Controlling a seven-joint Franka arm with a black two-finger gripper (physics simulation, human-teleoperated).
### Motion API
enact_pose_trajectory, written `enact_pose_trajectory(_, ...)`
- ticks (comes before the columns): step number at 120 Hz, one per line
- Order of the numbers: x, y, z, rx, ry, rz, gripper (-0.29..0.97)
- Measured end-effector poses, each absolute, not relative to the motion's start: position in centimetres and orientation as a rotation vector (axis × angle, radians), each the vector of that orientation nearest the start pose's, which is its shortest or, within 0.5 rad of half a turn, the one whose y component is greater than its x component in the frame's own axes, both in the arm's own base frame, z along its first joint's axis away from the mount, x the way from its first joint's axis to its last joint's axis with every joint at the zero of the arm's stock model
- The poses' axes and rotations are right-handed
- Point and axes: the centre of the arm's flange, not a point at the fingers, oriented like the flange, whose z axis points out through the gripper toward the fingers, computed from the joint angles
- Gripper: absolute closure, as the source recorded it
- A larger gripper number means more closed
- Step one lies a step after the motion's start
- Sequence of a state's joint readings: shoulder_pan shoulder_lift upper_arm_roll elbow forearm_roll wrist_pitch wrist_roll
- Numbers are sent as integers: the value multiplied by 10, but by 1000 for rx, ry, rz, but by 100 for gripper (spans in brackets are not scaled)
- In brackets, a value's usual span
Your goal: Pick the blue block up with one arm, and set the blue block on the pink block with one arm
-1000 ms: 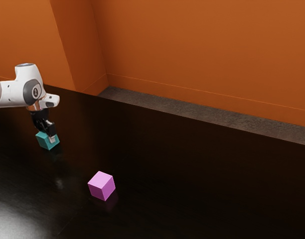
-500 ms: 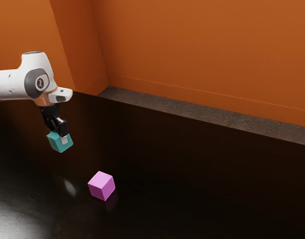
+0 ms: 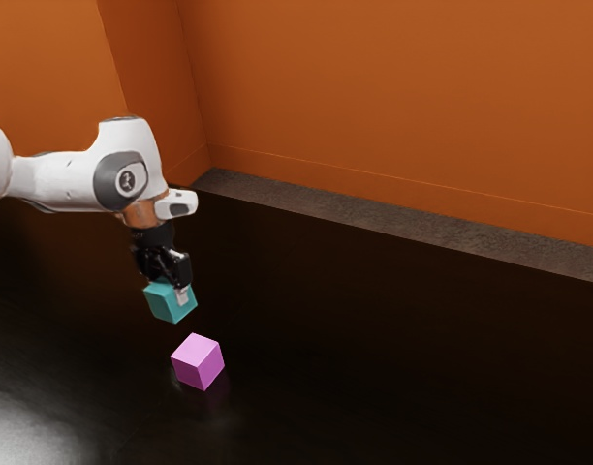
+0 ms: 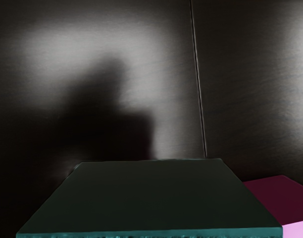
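Orange walls (image 3: 393,87) fill the upper half of the exterior view, with a grey strip (image 3: 422,223) running along their foot from the centre toward the right edge. Below that, the glossy black bench (image 3: 393,329) takes up the lower half of the frame. My white arm (image 3: 74,179) comes in from the left edge at mid height and bends downward at the wrist. My jaws point down and pinch the blue block (image 3: 169,303) from two sides. It hangs clear of the bench, left of centre in the frame. The pink block (image 3: 198,360) sits on the bench just below and slightly right of the blue block in the frame, near it but not touching.

In the wrist view, the blue block (image 4: 151,198) looms dark right under my hand. A corner of the pink block (image 4: 285,203) peeks out beside it. Beyond them lies the bench (image 4: 92,74), crossed by a thin seam (image 4: 198,99) and by my hand's shadow (image 4: 107,129).
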State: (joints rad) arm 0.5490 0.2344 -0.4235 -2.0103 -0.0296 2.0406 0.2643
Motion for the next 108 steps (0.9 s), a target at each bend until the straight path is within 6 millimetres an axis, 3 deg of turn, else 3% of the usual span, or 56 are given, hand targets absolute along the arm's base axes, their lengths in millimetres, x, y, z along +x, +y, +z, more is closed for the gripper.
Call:
enact_pose_trajectory(31,558,35,328,-3220,140,294,29)
enact_pose_trajectory(108,531,-12,334,-3170,-38,249,29)
